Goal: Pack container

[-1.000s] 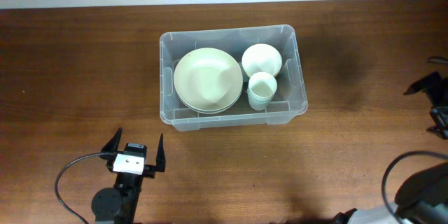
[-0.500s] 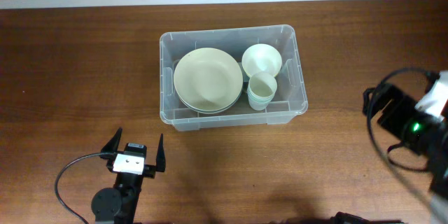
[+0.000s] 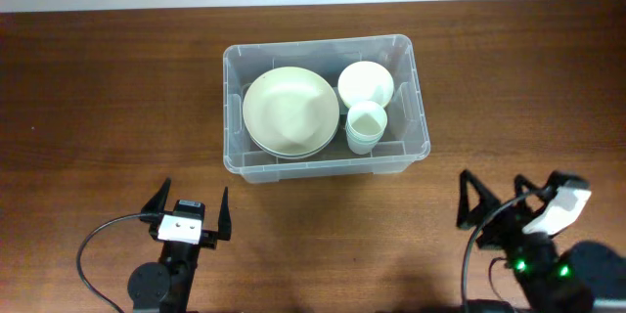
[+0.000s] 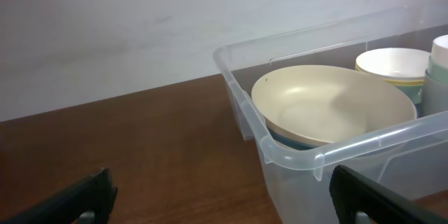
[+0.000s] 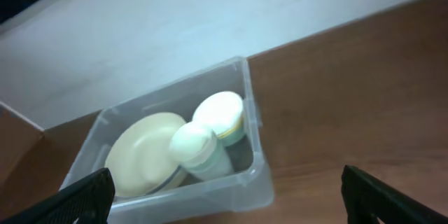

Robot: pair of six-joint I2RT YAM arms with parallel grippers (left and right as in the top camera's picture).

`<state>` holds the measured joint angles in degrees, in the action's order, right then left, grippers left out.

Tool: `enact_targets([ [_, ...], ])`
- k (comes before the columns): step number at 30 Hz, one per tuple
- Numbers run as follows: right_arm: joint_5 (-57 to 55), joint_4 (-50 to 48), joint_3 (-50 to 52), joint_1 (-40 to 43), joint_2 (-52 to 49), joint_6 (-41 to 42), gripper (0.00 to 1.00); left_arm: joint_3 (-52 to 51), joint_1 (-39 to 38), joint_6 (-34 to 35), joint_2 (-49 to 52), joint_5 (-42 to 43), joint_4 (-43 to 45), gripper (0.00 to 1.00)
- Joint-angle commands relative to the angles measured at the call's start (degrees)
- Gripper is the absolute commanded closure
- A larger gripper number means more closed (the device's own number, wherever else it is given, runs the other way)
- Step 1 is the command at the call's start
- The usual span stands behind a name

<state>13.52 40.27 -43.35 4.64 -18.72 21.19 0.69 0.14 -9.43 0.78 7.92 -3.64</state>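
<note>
Clear plastic makes up the large rectangular container (image 3: 293, 168), rounded at the corners and thick at the rim. It sits on the brown wooden table (image 3: 98, 88) a little toward 12 o'clock of centre, long side across. Inside it, a stack of round cream plates (image 3: 290, 111) fills the 9 o'clock half, a cream bowl (image 3: 366, 83) sits in the 1 o'clock corner, and a stack of pale cups (image 3: 366, 123) stands at 4 o'clock, touching the bowl.

The left gripper (image 3: 193, 189) hovers at 7 o'clock of the container and the right gripper (image 3: 494, 188) at 5 o'clock. Both have their fingers spread wide, hold nothing, and are well apart from the container.

Loaded like this, the container probably handles heavier than it looks, with more weight on the plate side. Its thin walls likely flex under a pinch and the smooth plastic looks slippery. The stiffest purchase is the thick rim, best taken at the two short ends, 9 and 3 o'clock, one gripper on each. A single grip on the long front wall may tilt it, so that the dishes slide and knock together. Whether they are ceramic or plastic cannot be told, so treat them as breakable and keep the base level.
</note>
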Motion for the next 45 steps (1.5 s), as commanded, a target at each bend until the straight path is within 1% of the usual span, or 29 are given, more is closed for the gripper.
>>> enact_targets([
  [1,-2.19,-5.4,6.12,-2.97,5.9,-4.96,0.01,-0.17,0.39,-0.55,-0.48,-0.24,-0.28,0.0],
  [4,-0.85,-12.52,11.63,-5.46,10.05,-14.99,0.01,-0.17,0.42,-0.55,-0.48,-0.24,-0.28,0.01],
  [8,-0.94,-19.28,17.44,-8.02,13.94,-19.52,0.01,-0.17,0.42,-0.55,-0.48,-0.22,-0.28,0.0],
  [13,-1.36,-28.11,24.92,-8.76,18.25,-19.52,0.01,-0.17,0.39,-0.55,-0.48,-0.22,-0.28,0.01],
  [16,-1.33,-33.99,28.13,-8.76,18.53,-19.5,0.01,-0.17,0.42,-0.55,-0.48,-0.22,-0.28,0.01],
  [21,-1.36,-41.11,31.52,-8.76,18.53,-19.52,0.01,-0.17,0.42,-0.55,-0.48,-0.22,-0.28,0.01],
  [27,-1.36,-42.75,33.09,-8.76,18.53,-22.88,0.01,-0.17,0.42,-0.55,-0.48,-0.22,-0.28,0.0],
  [34,-1.6,-42.86,34.01,-8.74,18.53,-22.95,0.01,-0.17,0.42,-0.55,-0.48,-0.22,-0.28,0.0],
  [39,-1.6,-46.12,36.74,-8.76,18.53,-22.93,0.01,-0.17,0.42,-0.55,-0.48,-0.22,-0.28,0.01],
  [45,-3.19,-46.38,38.71,-8.76,18.53,-22.91,0.01,-0.17,0.39,-0.55,-0.48,-0.22,-0.28,0.0],
])
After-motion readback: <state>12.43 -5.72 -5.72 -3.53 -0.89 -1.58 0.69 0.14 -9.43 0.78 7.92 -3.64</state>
